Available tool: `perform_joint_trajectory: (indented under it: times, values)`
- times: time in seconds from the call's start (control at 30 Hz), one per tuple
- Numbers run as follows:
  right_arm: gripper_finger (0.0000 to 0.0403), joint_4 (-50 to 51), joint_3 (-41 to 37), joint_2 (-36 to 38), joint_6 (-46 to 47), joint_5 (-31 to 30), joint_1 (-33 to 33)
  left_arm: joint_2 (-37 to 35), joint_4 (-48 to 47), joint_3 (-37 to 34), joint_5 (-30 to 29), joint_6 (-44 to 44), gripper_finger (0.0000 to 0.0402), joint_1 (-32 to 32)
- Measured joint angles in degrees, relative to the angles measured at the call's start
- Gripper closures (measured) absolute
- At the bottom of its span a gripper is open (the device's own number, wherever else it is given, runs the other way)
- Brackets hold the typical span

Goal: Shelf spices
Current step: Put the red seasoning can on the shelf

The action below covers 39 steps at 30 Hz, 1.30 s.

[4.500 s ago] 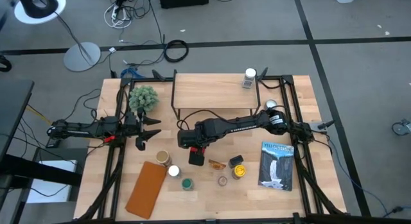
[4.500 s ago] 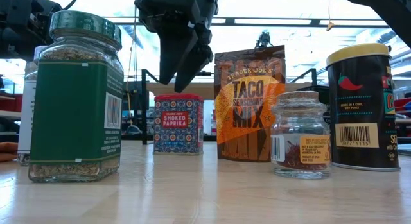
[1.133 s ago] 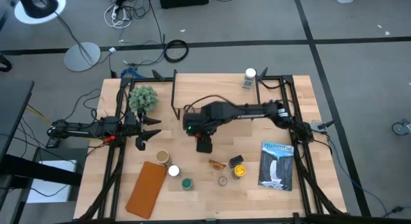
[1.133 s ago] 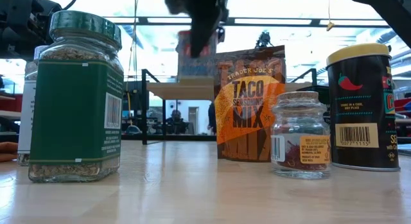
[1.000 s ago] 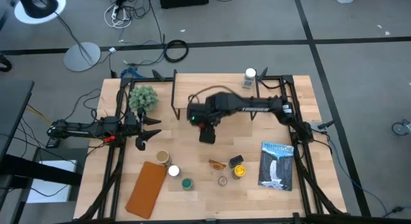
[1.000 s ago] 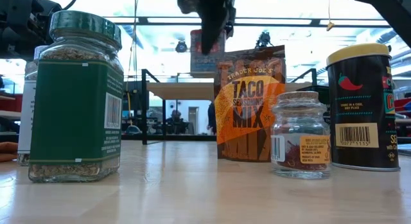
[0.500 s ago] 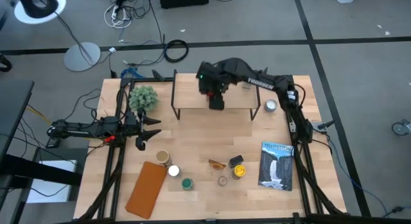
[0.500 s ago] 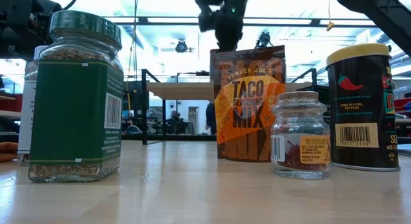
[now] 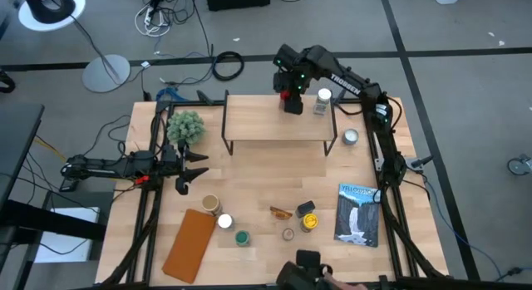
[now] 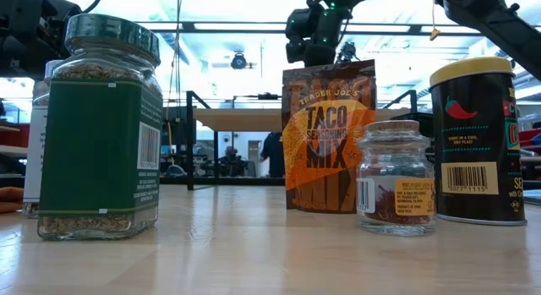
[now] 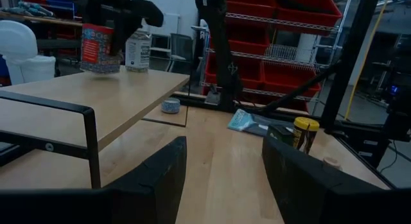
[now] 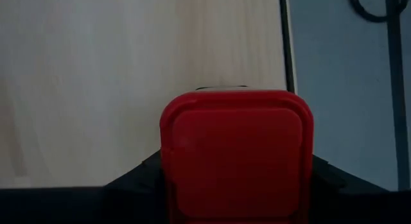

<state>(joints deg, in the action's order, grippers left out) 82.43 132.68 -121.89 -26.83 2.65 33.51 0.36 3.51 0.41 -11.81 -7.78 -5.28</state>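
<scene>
My right gripper (image 9: 291, 97) is shut on the red tin (image 12: 236, 153) over the far right part of the shelf (image 9: 266, 120). A white-lidded jar (image 9: 322, 100) stands on the board beside it. In the left wrist view the tin (image 11: 96, 47) seems to hover just above the board. Several spices remain on the table's near middle: tan-lidded jar (image 9: 211, 203), green-lidded jar (image 9: 242, 238), amber packet (image 9: 281, 212), black box (image 9: 305, 208), yellow-lidded tin (image 9: 308, 223). My left gripper (image 9: 193, 167) waits open at the table's left. My right gripper pinches the red tin between its two fingers, one on each side wall just below the red lid (image 12: 192, 121). The fingers (image 12: 138, 179) come from above, pointing down. The tin hangs upright below them; whether its base touches the shelf board I cannot tell.
A silver round tin (image 9: 350, 137) lies right of the shelf, and a blue-and-white packet (image 9: 358, 213) lies at the near right. A green plant (image 9: 185, 126) stands left of the shelf; a brown flat case (image 9: 190, 244) lies near left. Something dark (image 9: 303, 263) shows at the near edge.
My right gripper has carried the red tin up from above the table's middle and toward the far edge. It has crossed the shelf board to its far right part, beside the white-lidded jar. The dark thing at the near edge has newly come into view.
</scene>
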Motion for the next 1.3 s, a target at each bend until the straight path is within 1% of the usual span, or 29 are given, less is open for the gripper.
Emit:
perform_joint_trajectory:
  times: [0.07,0.23,0.33,0.5,0.8,1.0,1.3]
  values:
    - [0.0197,-0.02,0.00,0.00,-0.55,0.23,0.65,0.00,0.00,0.00,0.00,0.01,0.0193,0.00]
    - [0.0147,-0.09,0.00,0.00,-3.36,0.61,1.21,0.00,-0.02,0.01,0.00,-0.01,0.0193,0.00]
    - [0.0136,-0.11,0.00,0.00,-4.55,0.64,1.19,0.00,0.00,0.01,0.00,0.01,0.0193,0.00]
    - [0.0144,-0.09,0.00,0.00,-4.91,0.56,1.12,0.00,0.00,-0.01,0.00,0.00,0.0193,0.00]
    - [0.0163,0.61,0.39,0.92,-4.76,-1.73,0.84,0.00,0.00,0.01,0.00,-0.01,0.0193,0.00]
    - [0.0161,1.25,0.42,2.44,-4.69,-3.50,0.32,0.00,0.00,0.01,0.00,0.01,0.0193,0.00]
    - [0.0160,0.16,0.48,3.08,-4.69,-2.86,-0.40,0.00,0.00,0.01,0.00,-0.01,0.0193,0.00]
